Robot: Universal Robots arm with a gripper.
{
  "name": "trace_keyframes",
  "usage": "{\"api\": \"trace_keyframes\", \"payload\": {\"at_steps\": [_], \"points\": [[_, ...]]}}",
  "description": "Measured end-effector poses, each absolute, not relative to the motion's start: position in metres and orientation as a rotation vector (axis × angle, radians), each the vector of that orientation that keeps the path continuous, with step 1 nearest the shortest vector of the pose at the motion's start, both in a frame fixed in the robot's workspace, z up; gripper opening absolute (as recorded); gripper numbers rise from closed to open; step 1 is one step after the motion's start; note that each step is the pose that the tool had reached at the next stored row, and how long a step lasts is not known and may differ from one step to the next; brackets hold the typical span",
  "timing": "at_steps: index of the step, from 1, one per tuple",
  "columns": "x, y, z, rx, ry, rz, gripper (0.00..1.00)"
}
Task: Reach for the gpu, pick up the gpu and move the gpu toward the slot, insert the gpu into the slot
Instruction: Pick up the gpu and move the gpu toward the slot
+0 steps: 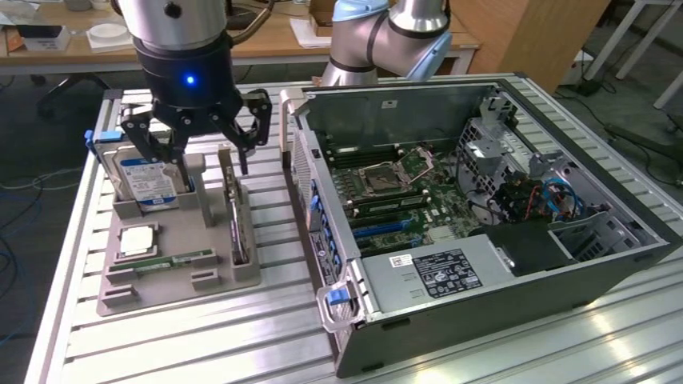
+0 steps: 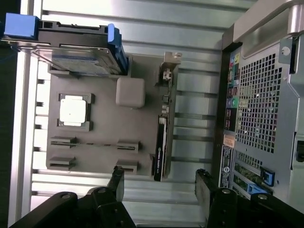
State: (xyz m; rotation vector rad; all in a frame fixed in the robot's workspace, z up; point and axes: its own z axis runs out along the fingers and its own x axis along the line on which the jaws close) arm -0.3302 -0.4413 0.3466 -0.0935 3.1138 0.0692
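Two black fingers of the gripper [image 1: 209,160] are standing spread wide in the exterior view, and nothing is sitting between them. The gripper is hanging over the grey holder [image 1: 213,276]. The gpu [image 1: 237,220] is standing on edge in that holder, just below the gripper and slightly toward the exterior view's right of its middle. One fingertip is hovering close beside the card's upper end, but I cannot tell whether it is touching. The blue-labelled hard drive [image 1: 149,180] is standing upright just below the other finger. Well apart from the gripper, inside the open computer case [image 1: 501,264], the green motherboard [image 1: 421,200] is lying with its slot [image 1: 382,230] showing as a blue strip.

One wide gap is showing again in the wrist view. The gripper [image 2: 160,186] is holding nothing, and its fingers [image 2: 116,183] are standing to either side of the gpu [image 2: 164,135]. The card's dark end is lying roughly midway between them and clear of both. Its silvery bracket is pointing away from the gripper. The processor chip [image 2: 75,111] is resting in the holder [image 2: 128,137], further off beyond one finger.
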Motion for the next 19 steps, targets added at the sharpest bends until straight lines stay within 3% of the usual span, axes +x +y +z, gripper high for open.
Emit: {"api": "trace_keyframes", "payload": {"at_steps": [19], "points": [[-0.328,-0.441,0.329,-0.034,3.114,0.068,0.71]]}}
